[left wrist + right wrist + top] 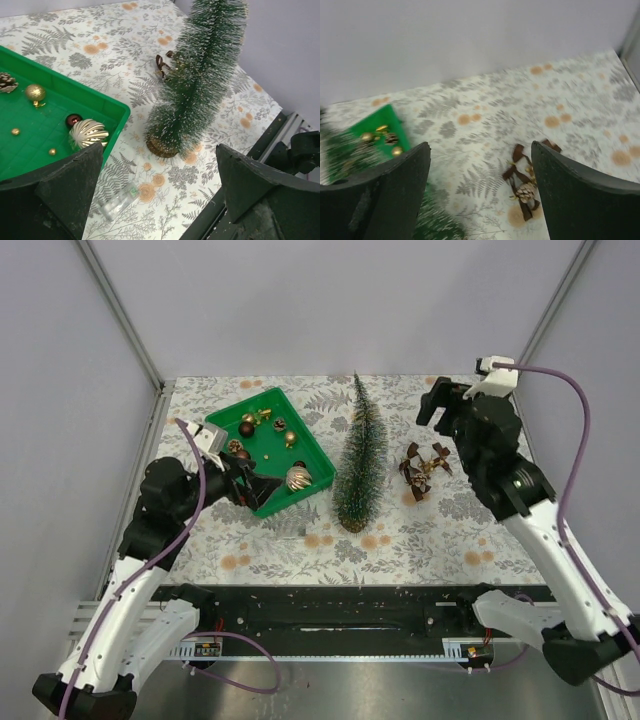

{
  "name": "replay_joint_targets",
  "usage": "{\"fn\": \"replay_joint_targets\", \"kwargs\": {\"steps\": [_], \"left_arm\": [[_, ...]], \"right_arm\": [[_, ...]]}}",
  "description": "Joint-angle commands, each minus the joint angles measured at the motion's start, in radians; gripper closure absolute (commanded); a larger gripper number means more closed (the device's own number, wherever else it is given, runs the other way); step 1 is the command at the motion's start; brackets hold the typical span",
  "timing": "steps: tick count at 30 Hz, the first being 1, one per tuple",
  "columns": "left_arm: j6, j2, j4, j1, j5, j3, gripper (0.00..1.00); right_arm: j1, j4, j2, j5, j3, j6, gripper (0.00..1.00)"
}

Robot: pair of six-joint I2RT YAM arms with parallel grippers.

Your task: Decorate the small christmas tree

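Obs: small christmas tree [360,455] upright mid-table. Judged light, tippy; bristles soft, springy. Best hold: low, by wooden disc base [159,148]. Wide and empty: left gripper [157,167], right gripper [480,165].

Dark green frosted tree [358,460]; bright green tray [268,455]; gold-white ribbed bauble [88,134]; fern-print cloth [440,530]; brown bow ornament [424,468], centre perhaps whitish.

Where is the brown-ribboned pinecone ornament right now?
In the top view, the pinecone ornament lies on the floral tablecloth, right of the small christmas tree and apart from it. The green tray sits on the tree's other side.
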Motion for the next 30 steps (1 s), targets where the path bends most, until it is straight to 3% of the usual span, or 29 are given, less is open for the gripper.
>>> {"fn": "replay_joint_targets", "kwargs": {"steps": [1, 7, 12, 23, 30], "left_arm": [[0.09, -0.013, -0.128, 0.007, -0.057, 0.101, 0.01], [0.086, 0.011, -0.234, 0.029, -0.066, 0.138, 0.01], [0.11, 0.024, -0.266, 0.056, -0.055, 0.152, 0.01], [0.162, 0.006, -0.3, 0.058, -0.087, 0.161, 0.01], [0.188, -0.007, -0.314, 0.058, -0.121, 0.149, 0.01]], "right_arm": [[-0.238, -0.036, 0.099, -0.065, -0.094, 0.288, 0.11], [-0.421, 0.056, 0.211, -0.177, -0.29, 0.47, 0.12], [-0.443, 0.099, 0.332, -0.217, -0.355, 0.475, 0.12], [-0.464, 0.171, 0.639, -0.168, -0.255, 0.428, 0.13], [-0.481, 0.17, 0.776, -0.142, -0.182, 0.455, 0.27]]}}
